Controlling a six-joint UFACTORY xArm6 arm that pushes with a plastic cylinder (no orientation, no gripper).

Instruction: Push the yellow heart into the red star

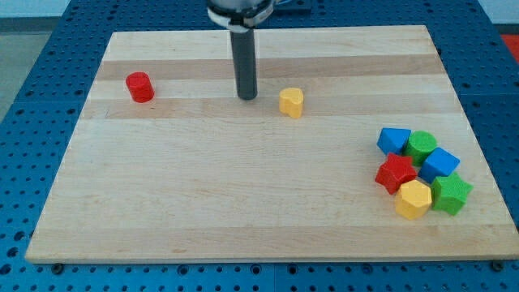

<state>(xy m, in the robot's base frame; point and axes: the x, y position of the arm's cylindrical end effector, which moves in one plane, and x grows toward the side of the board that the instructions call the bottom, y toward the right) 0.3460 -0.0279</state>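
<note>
**Yellow heart sits mid-board with open wood all the way to the red star**

Starting at the view's left: the pale wooden board (203,211) shows long grain bands running left to right and sits on a blue pegboard surface (24,97) dotted with holes. Near the board's upper left there's a lone red cylinder (139,87), glossy and smooth, close to the left edge and well apart from everything else.

Moving across, here's the dark rod, upright, and my tip (247,97) is planted on the wood in the upper middle. It's a plain rod end, so there is nothing on it to spread or pinch. It touches no block; a gap of bare wood shows between it and the yellow heart (291,102) just to its right.

The heart is small, matte yellow, its lobes rounded, standing alone on the board's upper-middle band. To its right and toward the view's bottom, a wide stretch of bare wood runs down to the cluster.

And over on the right, near the right edge, the pack: a blue triangular block (394,139), a green round block (421,145), a blue block (440,163), the red star (396,173) on the cluster's left flank facing the open wood, a yellow hexagon (413,199) below it, and a green star-like block (451,195), all bunched tight and touching neighbours.
</note>
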